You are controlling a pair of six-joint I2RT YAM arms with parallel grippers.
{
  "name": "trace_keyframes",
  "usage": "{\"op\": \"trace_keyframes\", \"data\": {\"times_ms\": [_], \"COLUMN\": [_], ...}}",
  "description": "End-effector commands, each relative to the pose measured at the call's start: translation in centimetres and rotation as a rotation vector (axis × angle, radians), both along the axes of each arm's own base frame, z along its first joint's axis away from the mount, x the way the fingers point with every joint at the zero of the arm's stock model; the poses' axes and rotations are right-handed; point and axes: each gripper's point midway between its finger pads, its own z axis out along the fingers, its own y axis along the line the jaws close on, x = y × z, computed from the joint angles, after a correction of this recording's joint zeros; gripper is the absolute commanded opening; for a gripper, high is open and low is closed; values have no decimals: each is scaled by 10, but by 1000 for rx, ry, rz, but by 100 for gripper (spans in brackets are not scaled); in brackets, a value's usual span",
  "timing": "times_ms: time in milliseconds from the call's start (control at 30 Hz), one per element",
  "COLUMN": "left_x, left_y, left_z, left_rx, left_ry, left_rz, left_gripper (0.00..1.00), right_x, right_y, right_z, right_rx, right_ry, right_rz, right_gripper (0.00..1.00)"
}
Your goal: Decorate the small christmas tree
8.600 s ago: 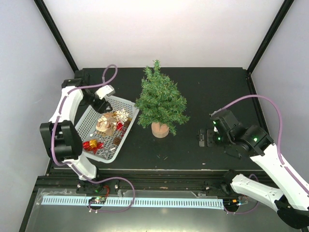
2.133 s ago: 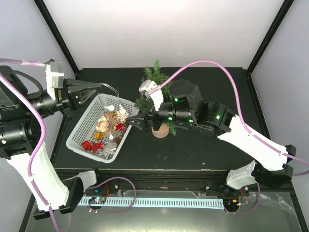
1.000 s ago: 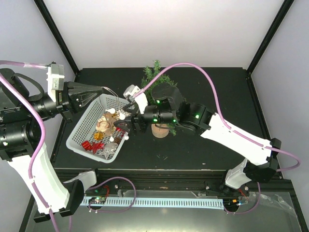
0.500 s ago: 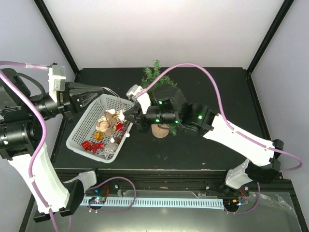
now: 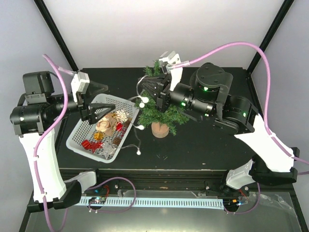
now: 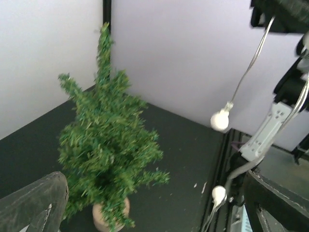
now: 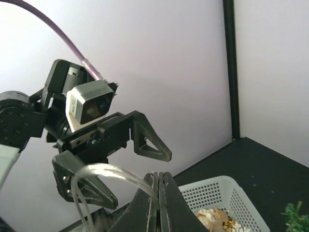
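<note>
Handover just done. A second ago the left gripper was clamped on the wire and the right gripper was spread, low at the basket's edge. Now the left gripper's fingers stand wide apart with nothing between them, hovering above the basket's far end.

The white plastic basket sits on the left of the black table, holding red gift boxes, a gold ornament and a snowflake.

The light string has only partly left the basket. It hangs in a clear-wire loop from up high, one bulb by the tree's left side, one lower, and another bulb down by the table just beside the basket's near corner.

The small christmas tree stands upright at table centre on its wooden base, just right of the basket. No decoration is seen on it yet.

The right gripper is raised beside the treetop, fingers pressed together and pinching the wire; the wrist view confirms this.

Meaning: the string is now on the tree-side arm, so draping looks like the next step. In the way: the right arm's bulk covers the upper crown, the tail could snag on the basket rim, and the left gripper sits near the hanging wire.
</note>
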Motion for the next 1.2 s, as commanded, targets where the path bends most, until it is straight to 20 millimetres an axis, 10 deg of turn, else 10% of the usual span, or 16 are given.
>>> {"op": "trace_keyframes", "data": {"times_ms": [0,533,833,1167], "left_x": [3,32,12,-9], "left_y": [7,45,48,34], "left_z": [-29,-168,-261,-311], "left_rx": [140,591,639,587], "left_ry": [-61,-42,122,196], "left_rz": [41,-19,-193,-278], "left_gripper": [99,97,95,96], "right_x": [15,8,8,10], "right_y": [-10,-40,-44,-46], "right_z": [1,57,54,52], "right_rx": [5,143,135,133], "right_ry": [22,4,21,37], "right_rz": [-111,-143,-155,-167], "right_gripper": [1,1,1,1]}}
